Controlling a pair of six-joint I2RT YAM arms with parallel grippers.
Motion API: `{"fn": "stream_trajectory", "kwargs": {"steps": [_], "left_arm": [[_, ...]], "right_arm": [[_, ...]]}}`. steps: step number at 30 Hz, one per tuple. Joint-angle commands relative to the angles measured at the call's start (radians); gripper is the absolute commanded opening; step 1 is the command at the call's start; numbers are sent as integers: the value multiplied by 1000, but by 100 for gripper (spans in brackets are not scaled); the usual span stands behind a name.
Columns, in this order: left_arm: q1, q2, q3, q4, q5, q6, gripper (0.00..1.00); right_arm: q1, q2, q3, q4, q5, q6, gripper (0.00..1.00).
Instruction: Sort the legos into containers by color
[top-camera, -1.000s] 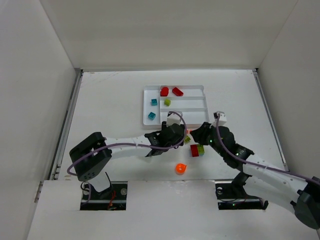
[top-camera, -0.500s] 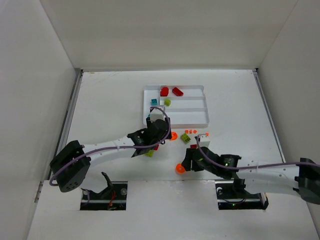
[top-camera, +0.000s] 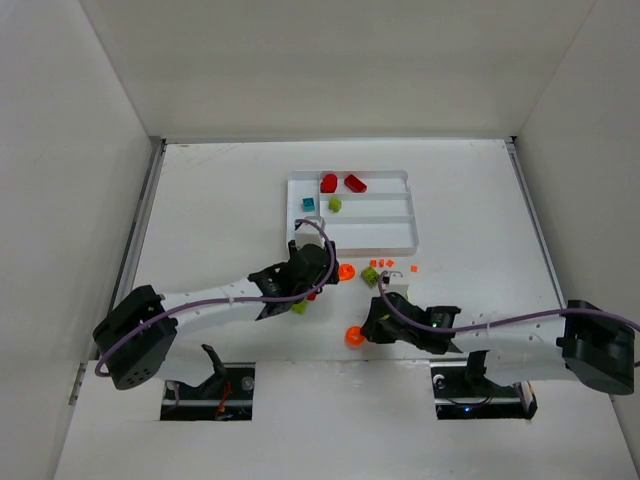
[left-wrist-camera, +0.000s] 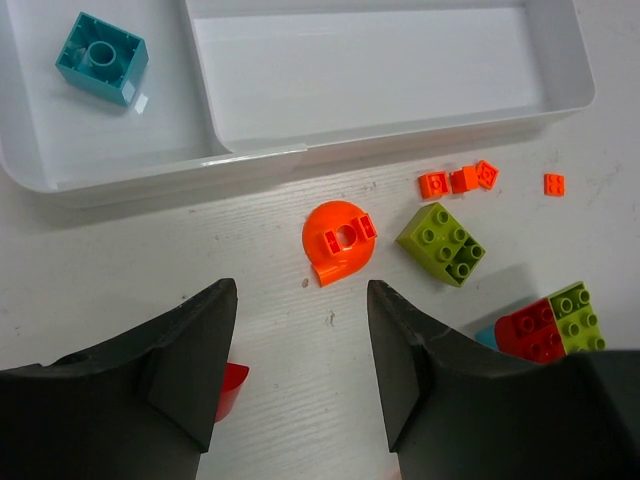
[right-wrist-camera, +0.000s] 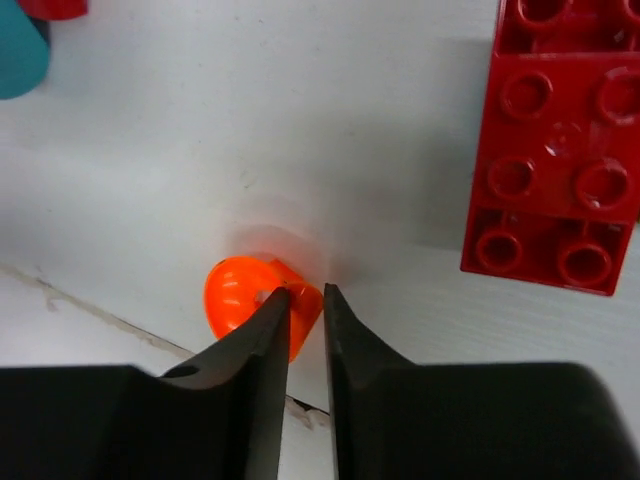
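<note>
The white tray holds two red legos, two teal ones and a lime one. My right gripper is low over the near table. Its jaws are shut on the rim of an orange round lego, which also shows in the top view. My left gripper is open and empty, just short of a flat orange round lego. A lime brick lies to that lego's right.
Several tiny orange legos lie by the tray's near wall. A red and lime pair sits at the right, and a red piece peeks from behind my left finger. A red brick lies beside my right gripper. Two teal bricks sit in the tray.
My right arm pulled back from the pile toward the near edge. My right gripper swung left and closed on the orange round lego. My left gripper has barely moved in the last half second.
</note>
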Motion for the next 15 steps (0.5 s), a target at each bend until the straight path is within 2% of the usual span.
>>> {"fn": "stream_trajectory", "kwargs": {"steps": [1,3,8,15], "left_arm": [[13,-30,-14,50,24,16,52],[16,-25,-14,56,32,19,52],[27,-5,-11,74,50,22,52],[22,36,12,79,70,26,52]], "right_arm": [[-27,-18,20,58,-18,14,18],[-37,-61,23,48,-6,6,13],[-146,-186,67,34,21,-75,13],[-387,-142,194,118,8,-270,13]]}}
